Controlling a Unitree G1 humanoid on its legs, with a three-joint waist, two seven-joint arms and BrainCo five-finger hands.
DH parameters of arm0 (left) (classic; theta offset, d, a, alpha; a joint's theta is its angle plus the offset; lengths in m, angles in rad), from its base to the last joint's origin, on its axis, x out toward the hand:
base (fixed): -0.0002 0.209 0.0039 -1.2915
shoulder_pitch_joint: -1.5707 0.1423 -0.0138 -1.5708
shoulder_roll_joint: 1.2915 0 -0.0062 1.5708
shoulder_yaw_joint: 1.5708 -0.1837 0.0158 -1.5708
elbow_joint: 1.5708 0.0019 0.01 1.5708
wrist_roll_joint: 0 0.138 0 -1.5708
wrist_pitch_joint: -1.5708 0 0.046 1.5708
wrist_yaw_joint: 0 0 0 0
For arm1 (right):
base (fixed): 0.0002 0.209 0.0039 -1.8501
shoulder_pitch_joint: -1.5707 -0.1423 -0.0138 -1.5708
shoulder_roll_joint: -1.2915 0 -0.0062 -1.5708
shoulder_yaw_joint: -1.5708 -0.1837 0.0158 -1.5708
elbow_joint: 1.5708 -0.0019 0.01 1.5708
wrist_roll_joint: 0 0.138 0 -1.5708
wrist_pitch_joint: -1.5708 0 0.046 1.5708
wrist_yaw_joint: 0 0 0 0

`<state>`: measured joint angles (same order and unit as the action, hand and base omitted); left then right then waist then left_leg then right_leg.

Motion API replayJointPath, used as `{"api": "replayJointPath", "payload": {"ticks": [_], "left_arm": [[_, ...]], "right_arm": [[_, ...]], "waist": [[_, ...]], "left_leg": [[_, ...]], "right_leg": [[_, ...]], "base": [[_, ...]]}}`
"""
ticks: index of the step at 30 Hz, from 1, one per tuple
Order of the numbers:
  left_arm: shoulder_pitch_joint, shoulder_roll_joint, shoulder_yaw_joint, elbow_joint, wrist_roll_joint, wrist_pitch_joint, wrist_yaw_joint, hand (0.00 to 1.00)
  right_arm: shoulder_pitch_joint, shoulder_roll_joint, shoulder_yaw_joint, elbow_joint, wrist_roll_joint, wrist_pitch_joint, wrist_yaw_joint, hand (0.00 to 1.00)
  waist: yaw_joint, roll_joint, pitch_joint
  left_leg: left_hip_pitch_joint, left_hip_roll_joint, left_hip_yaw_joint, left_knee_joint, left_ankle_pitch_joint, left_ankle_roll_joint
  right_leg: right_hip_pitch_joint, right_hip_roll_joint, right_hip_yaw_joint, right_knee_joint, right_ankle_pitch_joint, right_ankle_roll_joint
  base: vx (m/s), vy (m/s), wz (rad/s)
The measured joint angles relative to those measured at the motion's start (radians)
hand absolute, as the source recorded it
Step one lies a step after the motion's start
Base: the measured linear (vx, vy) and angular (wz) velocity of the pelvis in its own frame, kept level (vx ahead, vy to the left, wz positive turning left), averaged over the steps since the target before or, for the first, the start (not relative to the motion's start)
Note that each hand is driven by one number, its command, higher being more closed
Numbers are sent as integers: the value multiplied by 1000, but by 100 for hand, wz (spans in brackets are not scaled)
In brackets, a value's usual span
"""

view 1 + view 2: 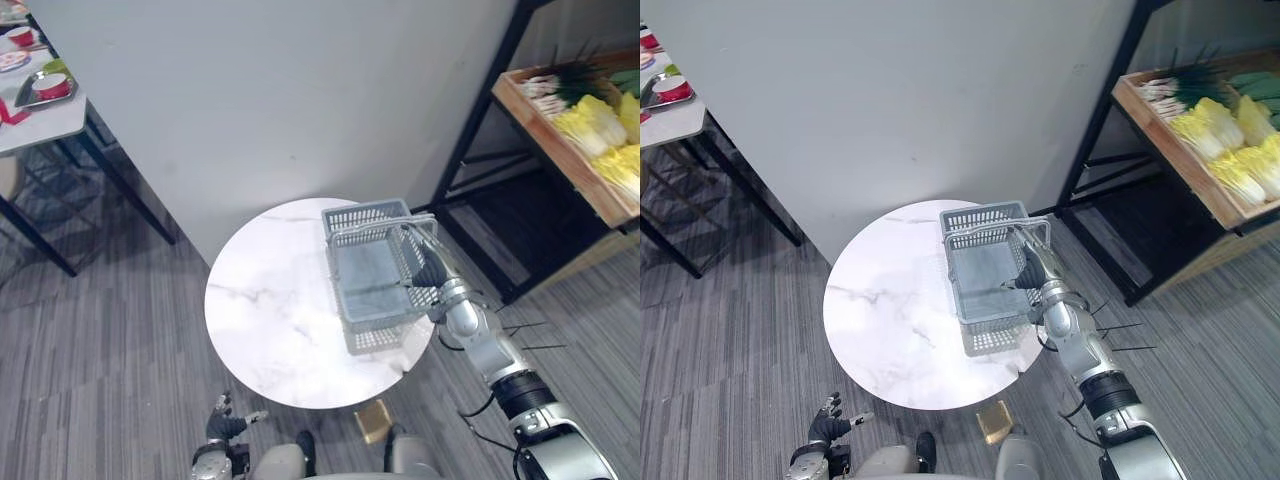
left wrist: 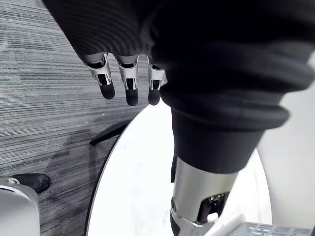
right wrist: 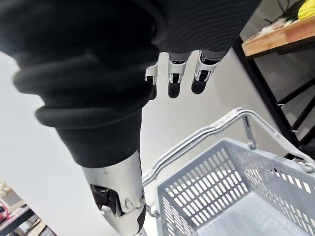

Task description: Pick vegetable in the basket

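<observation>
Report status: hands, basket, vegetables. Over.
Right hand open over the basket, gripping nothing. Left hand open, low beside the table. Basket empty; vegetables on the shelf, off right. Nothing in the way.

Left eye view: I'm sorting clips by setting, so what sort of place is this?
Likely a mock grocery corner indoors: a rack of cabbages, a grey shopping basket on a round white table.
</observation>
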<state>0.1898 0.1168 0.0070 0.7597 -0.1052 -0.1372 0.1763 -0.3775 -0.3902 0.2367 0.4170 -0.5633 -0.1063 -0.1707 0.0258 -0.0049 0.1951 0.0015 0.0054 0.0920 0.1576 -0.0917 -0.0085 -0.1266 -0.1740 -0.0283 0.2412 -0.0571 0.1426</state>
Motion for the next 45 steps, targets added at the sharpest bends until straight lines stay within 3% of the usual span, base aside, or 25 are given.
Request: {"api": "replayJointPath", "payload": {"ticks": [2, 3, 8, 12, 15, 19, 27, 40, 41, 45], "left_arm": [[21, -26, -1, -5, 0, -4, -1, 0], [26, -29, -1, -4, 0, -4, -1, 0], [25, -33, -10, -3, 0, -5, -2, 0], [19, -33, -17, -3, -2, -11, -2, 0], [6, -33, -29, -3, -11, -22, -2, 0], [-18, -31, -37, -2, -20, -25, -1, 0], [-58, -31, -39, 0, -42, -26, 2, 0], [-122, -32, -85, -7, -61, -37, 3, 0], [-125, -32, -86, -11, -61, -37, 4, 0], [-125, -32, -97, -12, -61, -37, 3, 0]], "right_arm": [[-38, -24, 19, 32, -11, 3, 1, 0], [-47, -30, 19, 36, -11, 4, 1, 0], [-111, -84, 61, 116, -21, 4, 2, 0], [-216, -87, 98, 229, -35, 5, 3, 0], [-329, -90, 97, 280, -47, 9, -1, 0], [-437, -96, 98, 329, -59, 31, -5, 0], [-677, -164, 126, 425, -68, 50, -46, 0], [-730, -255, 114, 663, -100, 86, -19, 0], [-730, -257, 111, 664, -105, 86, -21, 100], [-730, -257, 79, 666, -113, 83, -21, 100]], "waist": [[18, 38, -18], [13, 47, -21], [13, 42, -18], [18, 49, -8], [20, 72, 28], [46, 85, 58], [48, 108, 128], [66, 161, 195], [66, 163, 201], [67, 164, 201]], "left_leg": [[-8, 33, -9, -23, 1, -14], [-10, 45, -17, -33, 4, -19], [-34, 64, -75, -56, 24, -49], [-82, 50, -107, -56, 39, -45], [-116, 29, -120, -57, 58, -36], [-156, 19, -128, -65, 78, -30], [-212, 11, -174, -84, 116, -32], [-247, 9, -222, -88, 136, -37], [-247, 10, -225, -91, 138, -38], [-242, 11, -223, -122, 157, -37]], "right_leg": [[4, 39, -17, -52, 18, -17], [12, 52, -28, -70, 23, -22], [24, 69, -88, -104, 31, -26], [17, 65, -116, -152, 62, -22], [15, 48, -135, -196, 91, -31], [-11, 43, -138, -229, 122, -47], [-50, 37, -176, -231, 134, -53], [-71, 36, -220, -214, 124, -55], [-74, 36, -221, -206, 120, -56], [-90, 34, -218, -193, 115, -60]], "base": [[142, -175, -8], [109, -152, 0], [62, -94, 29], [-9, 8, 27], [-70, 56, 20], [-85, 34, 6], [-56, 6, 17], [-6, 2, 10], [-21, -6, 4], [0, 0, 0]]}}
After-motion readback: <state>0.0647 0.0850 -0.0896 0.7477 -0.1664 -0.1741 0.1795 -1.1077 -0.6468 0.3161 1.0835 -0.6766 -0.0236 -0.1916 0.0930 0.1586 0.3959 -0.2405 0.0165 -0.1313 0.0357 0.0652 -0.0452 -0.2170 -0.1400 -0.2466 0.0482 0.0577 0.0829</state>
